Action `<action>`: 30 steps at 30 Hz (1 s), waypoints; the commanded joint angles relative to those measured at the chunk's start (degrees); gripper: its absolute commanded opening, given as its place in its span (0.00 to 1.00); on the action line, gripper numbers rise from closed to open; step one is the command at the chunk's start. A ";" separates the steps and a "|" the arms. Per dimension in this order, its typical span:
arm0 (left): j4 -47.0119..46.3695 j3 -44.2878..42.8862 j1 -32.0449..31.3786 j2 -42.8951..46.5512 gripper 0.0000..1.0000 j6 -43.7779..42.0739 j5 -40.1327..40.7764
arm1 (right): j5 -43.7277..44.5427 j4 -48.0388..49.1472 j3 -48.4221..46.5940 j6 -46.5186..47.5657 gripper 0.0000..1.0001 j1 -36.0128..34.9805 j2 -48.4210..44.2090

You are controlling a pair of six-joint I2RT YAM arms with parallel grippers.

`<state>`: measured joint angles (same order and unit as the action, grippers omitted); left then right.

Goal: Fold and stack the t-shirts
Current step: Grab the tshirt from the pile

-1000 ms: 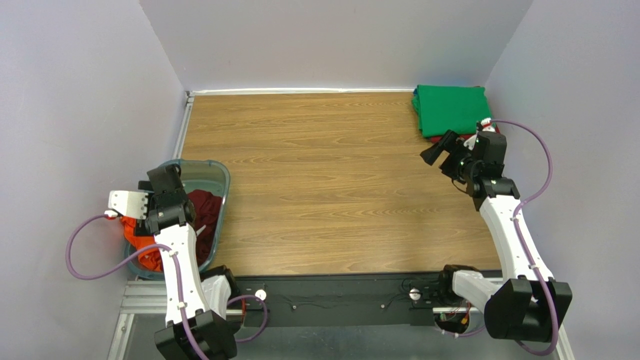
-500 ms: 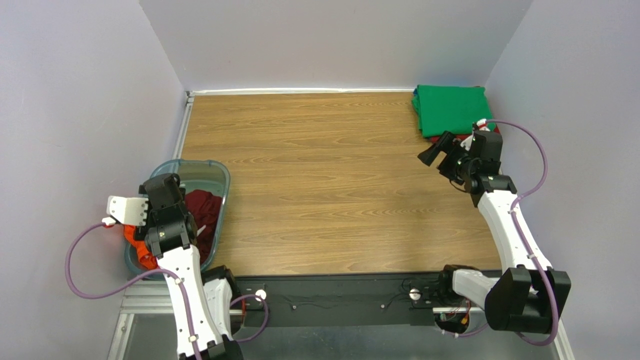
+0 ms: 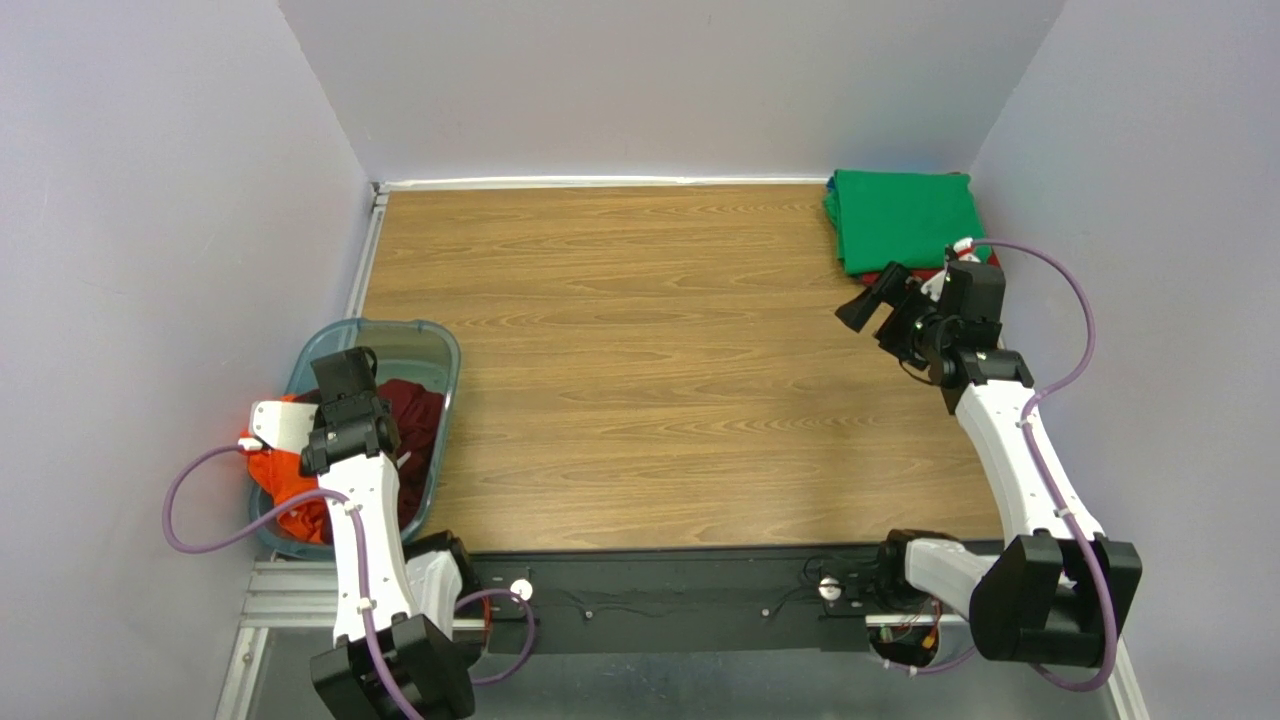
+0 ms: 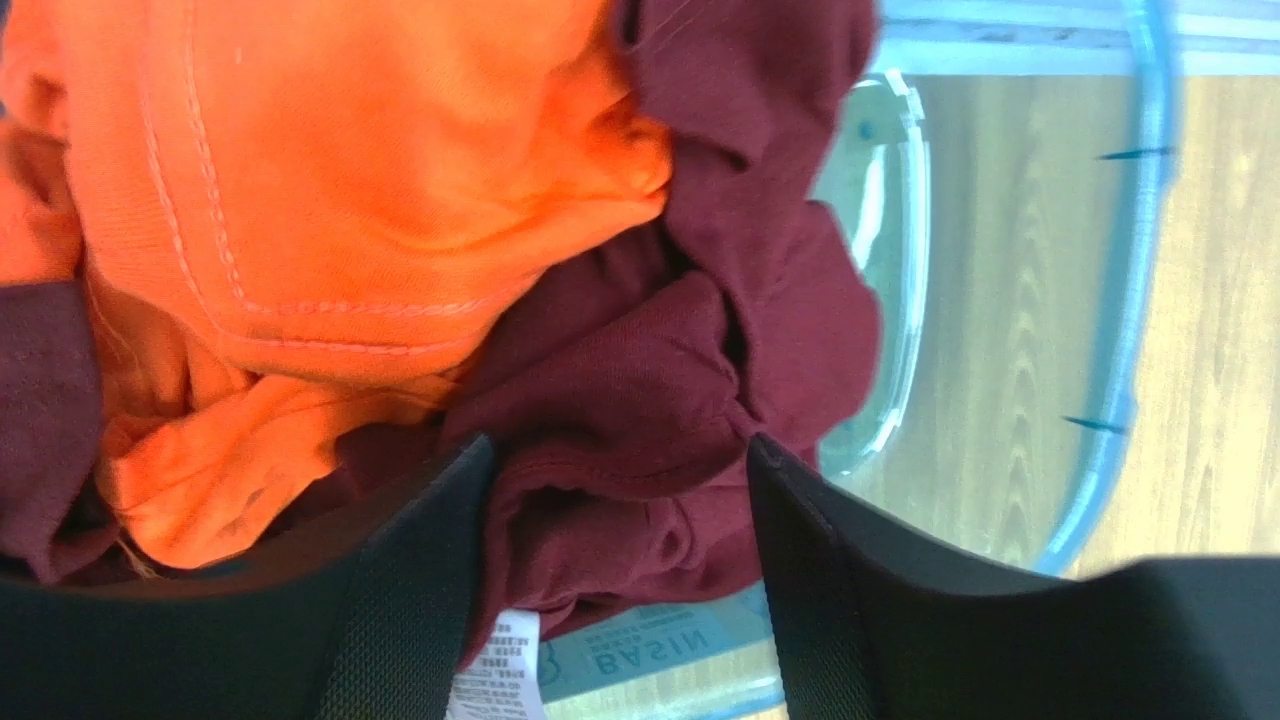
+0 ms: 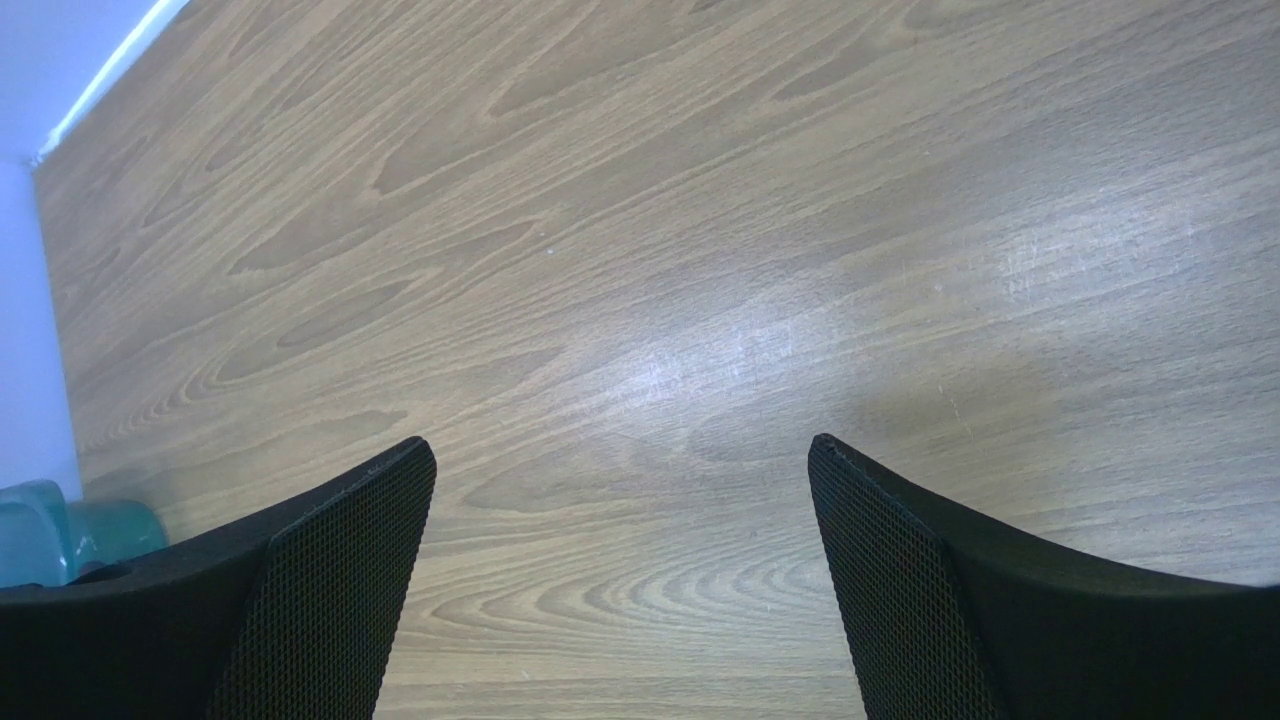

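Observation:
A dark maroon t-shirt [image 4: 661, 405] lies crumpled in a clear blue basin [image 3: 437, 339], with a bright orange t-shirt [image 4: 346, 195] bunched beside it. My left gripper [image 4: 616, 450] is down in the basin. Its jaws stand apart astride a fold of the maroon cloth, which fills the gap between them. A white label [image 4: 496, 683] hangs by the left finger. From above, the maroon t-shirt [image 3: 415, 414] and the orange t-shirt [image 3: 277, 467] show round my left wrist. A folded green t-shirt [image 3: 902, 218] lies at the far right corner. My right gripper [image 3: 869, 305] hangs open and empty over bare wood [image 5: 619, 450].
The basin stands at the table's left edge, close to the left wall. A sliver of red cloth [image 3: 944, 278] shows under the green t-shirt. Grey walls close in three sides. Wood tabletop [image 3: 661, 360] spreads between the basin and the green pile.
My left gripper has dropped into the basin onto the maroon cloth, and its jaws have narrowed. The right arm shifted slightly left early on, then held still.

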<state>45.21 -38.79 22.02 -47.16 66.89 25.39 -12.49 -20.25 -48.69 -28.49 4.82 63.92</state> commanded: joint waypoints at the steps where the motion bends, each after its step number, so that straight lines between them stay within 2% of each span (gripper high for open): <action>1: -1.88 0.91 0.30 -1.97 0.56 0.97 2.03 | 1.15 -0.67 0.17 -0.69 1.00 -0.16 0.77; 5: -2.40 1.34 0.22 -1.98 0.54 0.43 0.81 | 1.94 -0.67 0.26 -0.78 1.00 -0.16 1.12; 6: -3.54 2.21 0.22 -1.71 0.39 0.17 0.46 | 2.12 -0.67 0.26 -0.78 1.00 -0.16 1.12; 7: -3.90 2.57 0.22 -1.45 0.38 0.08 0.28 | 2.12 -0.67 0.17 -0.95 1.00 -0.16 1.21; 8: -4.16 3.01 0.30 -1.27 0.05 0.25 0.10 | 2.56 -0.67 0.26 -0.87 1.00 -0.16 1.21; 9: -4.25 3.27 0.22 -0.75 0.00 0.78 -0.25 | 2.65 -0.67 0.35 -0.86 1.00 -0.16 1.12; 17: -4.43 -1.64 0.22 3.91 0.00 -4.31 -1.21 | 2.12 -0.67 0.08 -0.87 1.00 -0.16 0.85; 24: -11.80 -8.84 0.22 10.76 0.00 -13.18 -6.13 | -0.60 -0.58 -0.53 -0.08 1.00 -0.16 0.33; 30: -14.53 -19.20 0.22 9.28 0.00 -17.40 -11.93 | 0.27 -0.58 -0.62 -0.25 1.00 -0.16 -1.52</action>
<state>35.29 -52.56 22.02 -37.10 54.04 18.46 -12.05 -20.25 -48.69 -28.93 4.82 64.20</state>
